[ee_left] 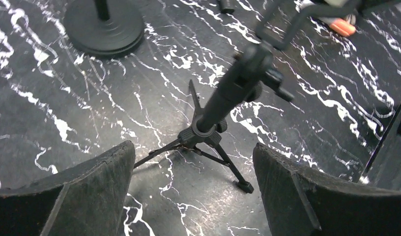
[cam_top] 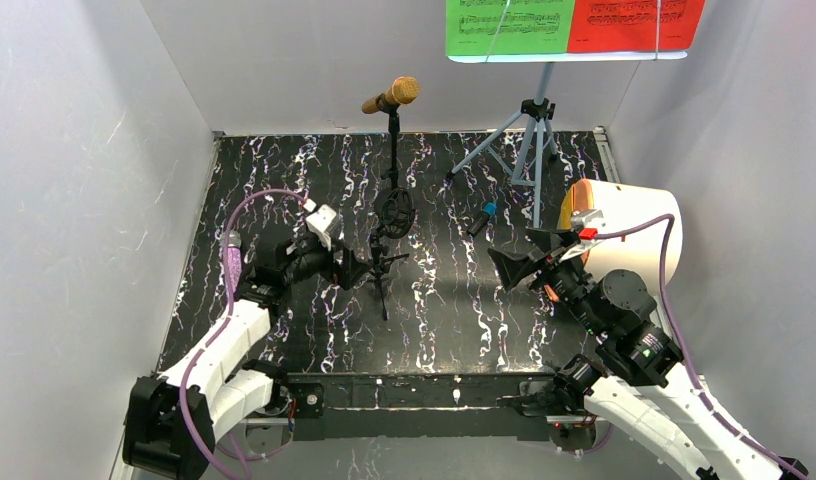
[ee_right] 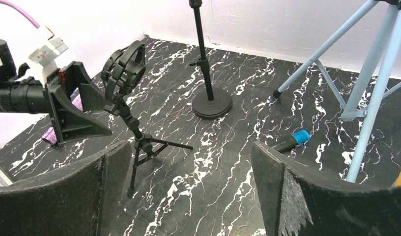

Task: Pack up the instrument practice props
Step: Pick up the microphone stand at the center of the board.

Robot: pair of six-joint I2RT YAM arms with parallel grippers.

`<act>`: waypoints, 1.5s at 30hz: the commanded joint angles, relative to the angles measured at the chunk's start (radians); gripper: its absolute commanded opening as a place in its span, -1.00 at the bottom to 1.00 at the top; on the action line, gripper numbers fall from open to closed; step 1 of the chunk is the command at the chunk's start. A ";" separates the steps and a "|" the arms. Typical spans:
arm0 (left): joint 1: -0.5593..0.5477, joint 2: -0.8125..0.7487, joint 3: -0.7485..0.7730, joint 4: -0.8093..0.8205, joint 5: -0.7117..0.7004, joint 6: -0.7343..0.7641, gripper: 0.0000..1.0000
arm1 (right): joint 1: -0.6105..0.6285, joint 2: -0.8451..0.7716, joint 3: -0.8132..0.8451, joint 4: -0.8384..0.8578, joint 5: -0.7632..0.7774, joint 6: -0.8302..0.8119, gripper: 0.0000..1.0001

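facing a thin black mic mount (ee_left: 224,101), upright on the worktop (ee_left: 51,98) between wide-open left jaws, not touched. looks light, stiff-stemmed, tippy on spindly legs (top ring probably springy). best pinched on the stem above the leg hub. right jaws wide too, holding nothing.

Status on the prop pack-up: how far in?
Done: nothing looks packed. Gold microphone sits on its round-base stand, green and red score sheets on the music rack, purple microphone on the table. In hand: nothing; left pincer open, facing the small tripod mount; right pincer open, empty. Left: everything.
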 commanded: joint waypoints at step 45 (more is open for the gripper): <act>-0.055 0.086 0.054 0.473 -0.088 0.221 -1.00 | -0.003 0.020 0.008 0.042 -0.017 -0.033 0.97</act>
